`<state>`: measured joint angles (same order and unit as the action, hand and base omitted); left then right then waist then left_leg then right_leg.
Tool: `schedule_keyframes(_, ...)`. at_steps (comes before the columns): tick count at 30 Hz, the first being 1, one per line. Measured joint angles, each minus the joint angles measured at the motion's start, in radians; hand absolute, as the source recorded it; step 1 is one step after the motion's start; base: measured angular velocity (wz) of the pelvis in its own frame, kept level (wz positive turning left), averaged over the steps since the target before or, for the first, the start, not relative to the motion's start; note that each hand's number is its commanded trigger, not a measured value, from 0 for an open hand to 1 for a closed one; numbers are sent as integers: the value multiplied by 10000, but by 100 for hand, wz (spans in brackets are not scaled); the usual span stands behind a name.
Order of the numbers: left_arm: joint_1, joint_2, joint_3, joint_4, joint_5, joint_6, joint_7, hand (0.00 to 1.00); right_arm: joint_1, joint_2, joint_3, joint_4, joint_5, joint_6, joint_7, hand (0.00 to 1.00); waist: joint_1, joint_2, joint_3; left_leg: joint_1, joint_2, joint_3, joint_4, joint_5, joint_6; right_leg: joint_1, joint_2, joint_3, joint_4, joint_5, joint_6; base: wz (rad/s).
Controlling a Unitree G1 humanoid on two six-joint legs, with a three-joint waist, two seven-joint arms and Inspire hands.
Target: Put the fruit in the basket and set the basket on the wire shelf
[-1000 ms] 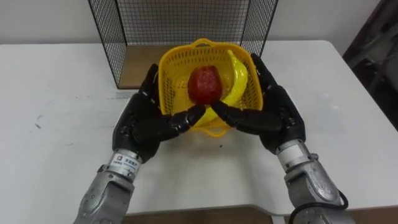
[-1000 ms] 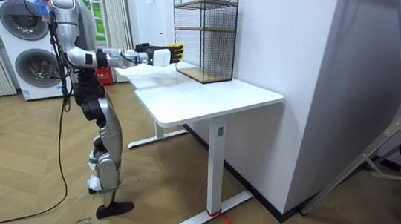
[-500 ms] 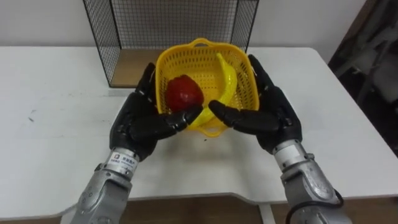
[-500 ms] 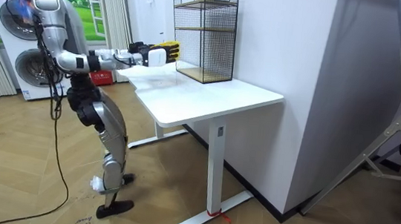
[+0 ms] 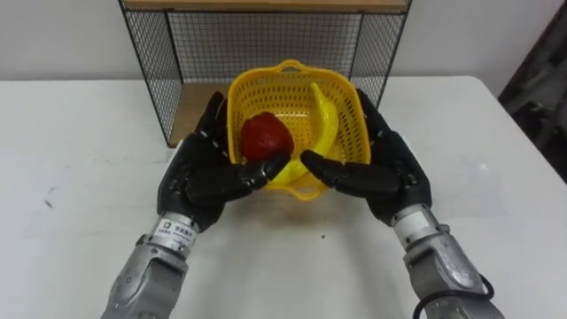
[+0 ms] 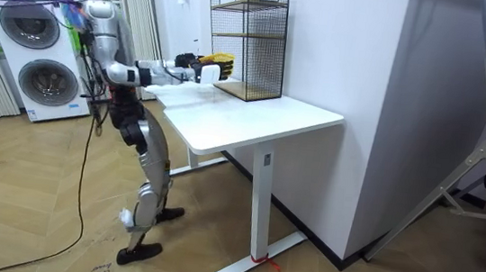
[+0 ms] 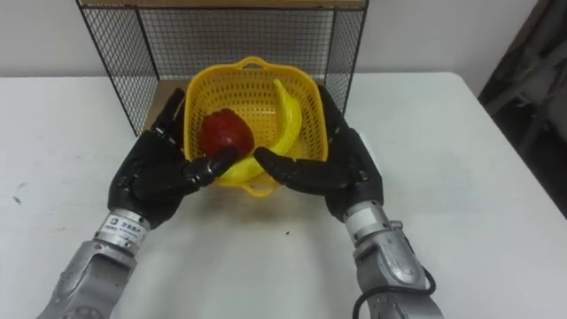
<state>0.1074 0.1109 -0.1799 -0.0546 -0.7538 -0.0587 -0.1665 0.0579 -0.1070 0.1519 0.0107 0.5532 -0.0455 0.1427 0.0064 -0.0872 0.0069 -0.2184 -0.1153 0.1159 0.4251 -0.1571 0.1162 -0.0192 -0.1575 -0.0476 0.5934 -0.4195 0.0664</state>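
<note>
Table point(image 5: 80, 142): wire shelf point(image 5: 266, 40) stands at its far side. Basket point(image 5: 266, 96) just before the shelf's open front, held between both hands. Left hand point(image 5: 204, 173) on its left wall, right hand point(image 5: 381, 173) on its right wall, thumbs hooked across the near rim. Inside the basket: round fruit point(image 5: 266, 137) left, banana point(image 5: 323, 124) right.

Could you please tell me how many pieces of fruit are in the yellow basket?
2: a red fruit at the left of the basket, a banana along its right side; none seems hidden.
</note>
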Motion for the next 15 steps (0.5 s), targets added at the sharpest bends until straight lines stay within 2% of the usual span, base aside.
schedule_keyframes(1,0,0,-8,-1,-5,-1,1,0,0,-9,2,-2,-4,0,-26,0,-2,-4,9,1,-48,6,126,-123,57,-125,-84,-65,410,5,3,7)
schedule_keyframes(2,0,12,-6,-6,-1,-41,2,0,-32,2,11,-8,-72,-1,-82,0,3,-64,43,39,-152,17,314,-355,143,-465,-279,-155,1383,118,88,15)
schedule_keyframes(3,-4,18,-21,-14,10,-88,10,0,-84,5,22,-20,-131,-10,-92,0,-31,-100,56,89,-264,-4,461,-554,254,-840,-494,-225,2294,414,109,13)
schedule_keyframes(4,-4,8,-38,-22,10,-91,17,0,-102,-21,15,-22,-133,-32,-94,0,-53,-80,68,126,-281,-19,536,-657,298,-995,-525,-229,2654,636,75,12)
schedule_keyframes(6,-4,-2,-109,-25,21,-145,53,0,-114,-5,-24,10,-292,-96,-102,0,-36,179,176,555,-205,-208,446,-908,423,-1354,-446,-249,3507,1583,73,0)
schedule_keyframes(7,-30,12,-103,-61,17,-181,71,0,-124,1,-15,6,-314,-131,-83,0,-38,311,168,635,-139,-298,343,-953,449,-1555,-292,-296,3367,1359,89,4)
schedule_keyframes(8,-67,14,-101,-62,13,-224,73,0,-125,0,-9,6,-307,-189,-81,0,-48,356,197,673,-112,-310,276,-959,463,-1664,-225,-364,3161,1196,41,10)
schedule_keyframes(9,-162,17,-59,-61,-7,-277,84,0,-168,8,-81,5,-307,-205,-79,0,-69,452,278,701,-54,-372,170,-940,506,-1834,-35,-383,2389,938,-29,11)
schedule_keyframes(10,-261,30,-41,-59,0,-280,98,0,-202,14,-102,8,-314,-204,-80,0,-68,460,302,672,-42,-371,128,-922,518,-1928,84,-382,1901,873,-41,10)
schedule_keyframes(11,-429,49,8,-46,2,-285,108,0,-296,18,-106,82,-354,-201,-81,0,-45,463,320,649,-42,-380,101,-882,543,-2012,294,-344,790,832,-54,4)
schedule_keyframes(12,-528,46,3,-47,1,-290,108,0,-323,5,-122,126,-364,-191,-93,0,-33,478,316,678,-45,-384,56,-874,544,-1958,478,-352,-289,938,-159,4)
schedule_keyframes(13,-564,44,5,-44,4,-291,108,0,-326,1,-126,126,-360,-191,-98,0,-36,482,317,691,-46,-384,19,-875,543,-1921,564,-326,-628,1138,-250,9)
schedule_keyframes(14,-596,12,0,-41,15,-290,108,0,-340,-15,-111,126,-361,-189,-105,0,-56,533,288,800,-33,-393,-104,-871,534,-1795,716,-180,-878,1745,-303,0)
schedule_keyframes(15,-594,-7,-28,-41,14,-289,108,0,-358,-10,-119,127,-360,-189,-105,0,-30,593,245,965,14,-375,-407,-757,503,-1633,770,-196,-1157,1963,-334,-4)
